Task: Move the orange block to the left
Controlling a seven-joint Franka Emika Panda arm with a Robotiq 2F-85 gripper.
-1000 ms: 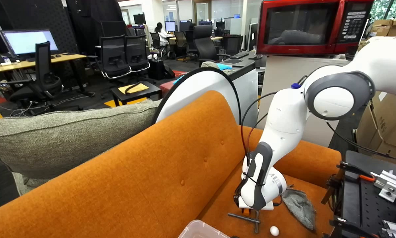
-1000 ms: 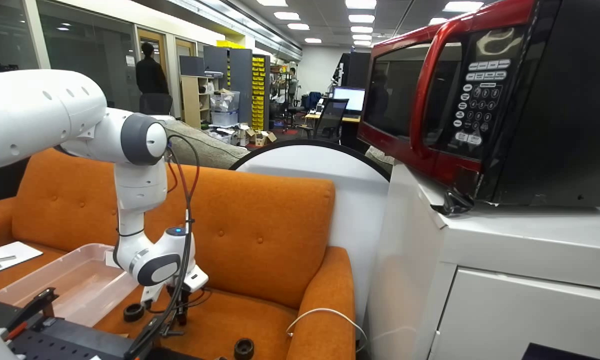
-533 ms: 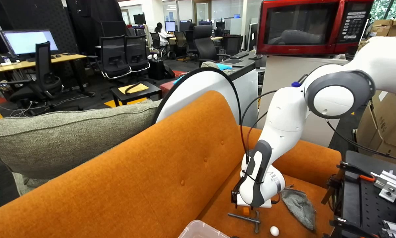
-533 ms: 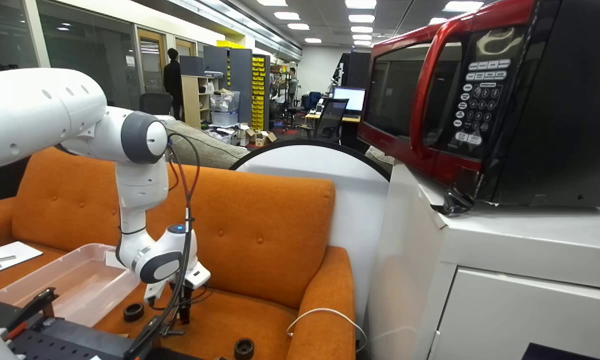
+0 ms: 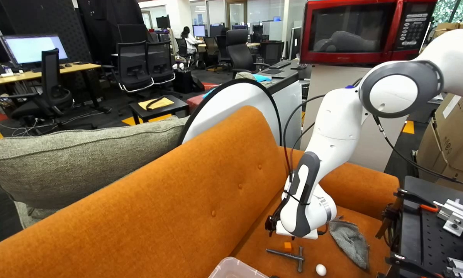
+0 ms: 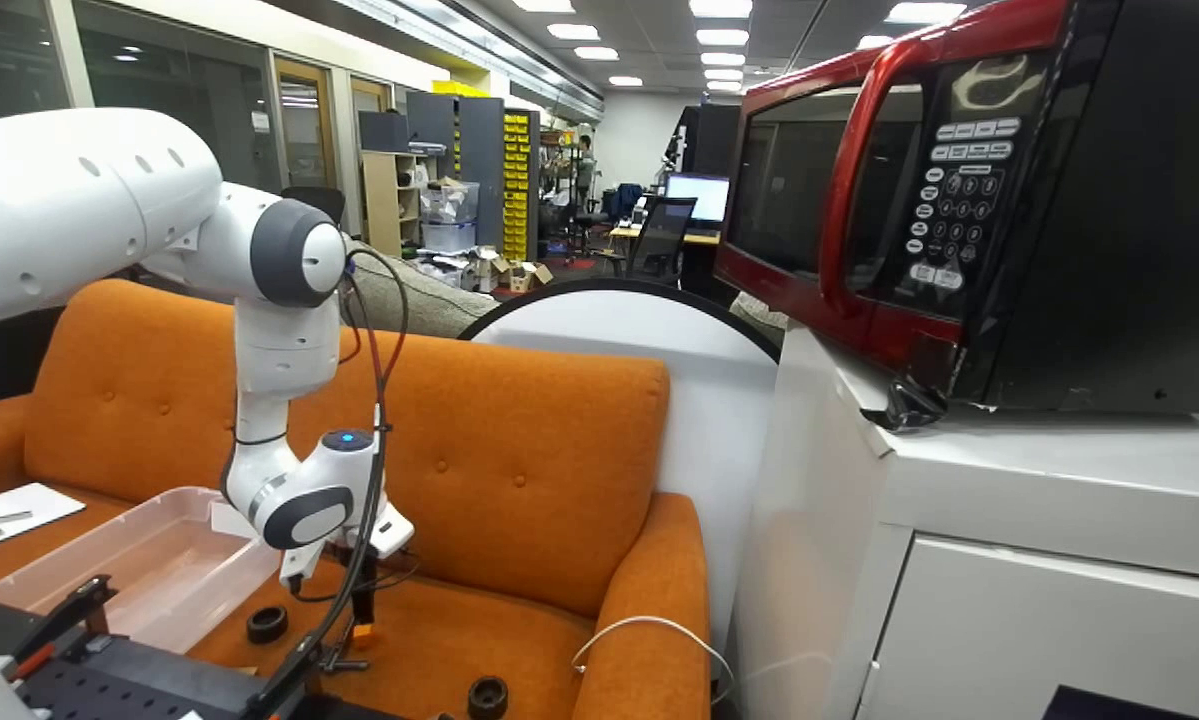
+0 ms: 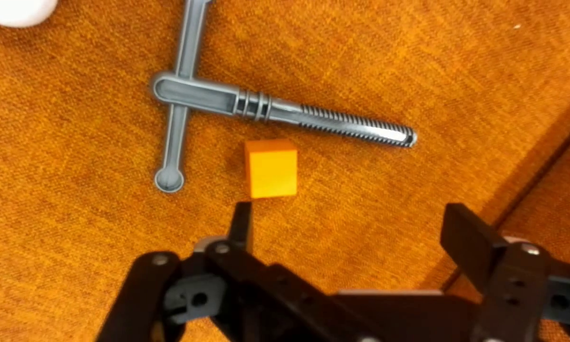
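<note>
The orange block (image 7: 273, 172), a small vivid yellow-orange cube, rests on the orange sofa seat. In both exterior views the block (image 5: 288, 246) lies below the raised hand, and the block (image 6: 363, 635) shows under a dark finger. My gripper (image 7: 347, 208) stands open in the wrist view, its black fingers wide apart with only upholstery seen between them. The block appears just beyond the tip of the left-hand finger in that picture, outside the gap and held by nothing.
A grey metal T-shaped tool (image 7: 204, 96) lies close beside the block. Nearby are a white ball (image 5: 321, 269) and a grey cloth (image 5: 349, 241). A clear plastic bin (image 6: 174, 610) and black rings (image 6: 267, 624) are also on the seat. The sofa backrest (image 5: 200, 200) rises behind.
My gripper has opened and lifted away from the seat. The block stays where it was, beside the tool, and is now seen more fully beneath the hand.
</note>
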